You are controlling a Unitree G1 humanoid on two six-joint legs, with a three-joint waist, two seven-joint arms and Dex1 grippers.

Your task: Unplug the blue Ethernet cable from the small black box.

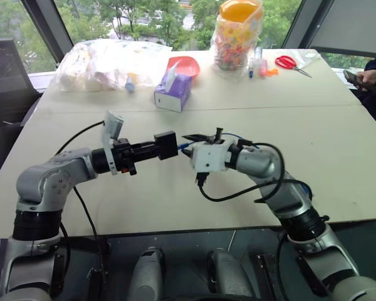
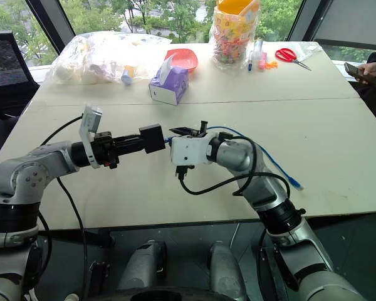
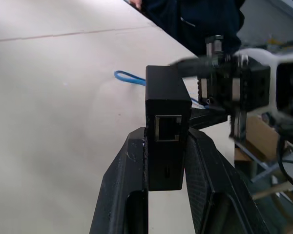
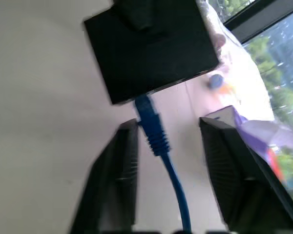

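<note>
Left tool (image 1: 155, 149) clamps the box (image 1: 165, 145) midair above the tabletop (image 1: 338, 157). Cable (image 4: 154, 130) is plugged in, between the right tool's (image 4: 168, 146) spread fingers. Close on the plug boot, press the latch, pull straight out.
</note>
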